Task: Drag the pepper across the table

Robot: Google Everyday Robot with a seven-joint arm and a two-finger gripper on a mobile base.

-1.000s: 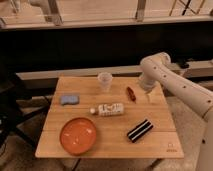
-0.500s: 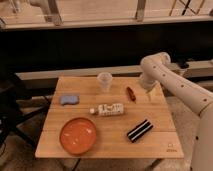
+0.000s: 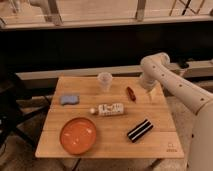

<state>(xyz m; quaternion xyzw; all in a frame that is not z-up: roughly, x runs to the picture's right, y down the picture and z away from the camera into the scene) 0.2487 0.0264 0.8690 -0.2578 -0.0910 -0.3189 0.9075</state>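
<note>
The pepper [image 3: 131, 93] is a small slim dark-red thing lying on the light wooden table [image 3: 150, 112], toward its back right. My gripper [image 3: 149, 95] hangs from the white arm just to the right of the pepper, near the table's right edge, a little apart from it. Nothing shows in the gripper.
A clear cup [image 3: 104, 80] stands at the back middle. A blue sponge [image 3: 69, 99] lies at the left, a white bottle [image 3: 109, 109] lies on its side in the middle, an orange-red plate [image 3: 78, 135] sits front left, and a black striped pack [image 3: 139, 130] lies front right.
My gripper has moved a little to the right, away from the pepper. The pepper and the other things have stayed where they were.
</note>
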